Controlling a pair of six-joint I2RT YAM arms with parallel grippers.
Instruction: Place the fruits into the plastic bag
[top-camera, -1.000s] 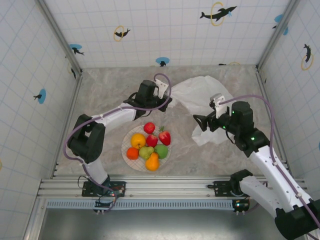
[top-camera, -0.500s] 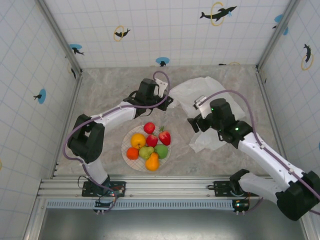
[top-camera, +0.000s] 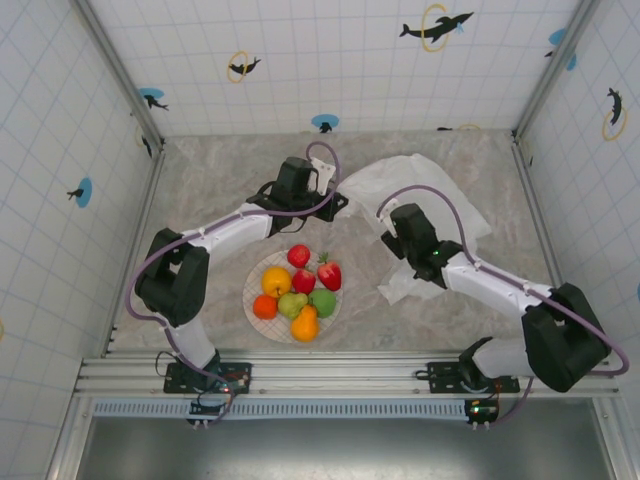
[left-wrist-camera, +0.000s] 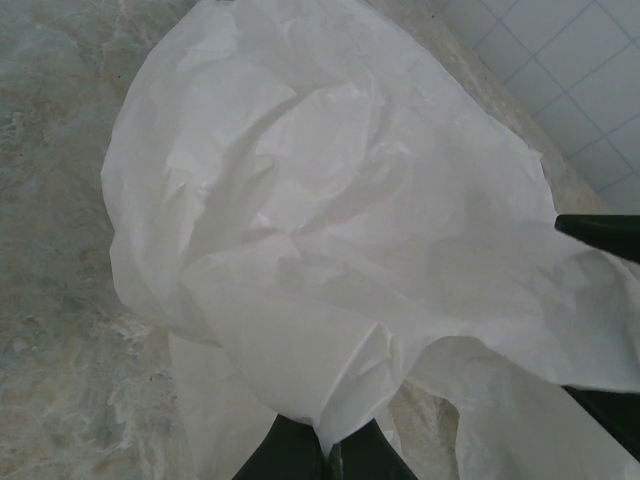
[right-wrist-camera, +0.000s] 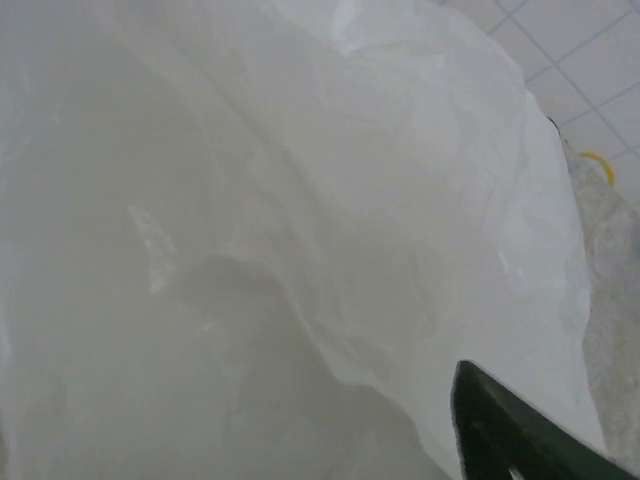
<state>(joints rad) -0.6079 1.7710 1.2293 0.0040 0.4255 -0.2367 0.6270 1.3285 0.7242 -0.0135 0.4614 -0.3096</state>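
Marble table (top-camera: 210, 190) bears plastic bag (left-wrist-camera: 330, 250), pinched by left hand (left-wrist-camera: 327, 455).

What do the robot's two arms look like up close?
The left arm and the right arm are both built from smooth white links joined by bulky black joints. A purple cable loops along each. The left end effector and the right end effector have dark, tapering fingers.
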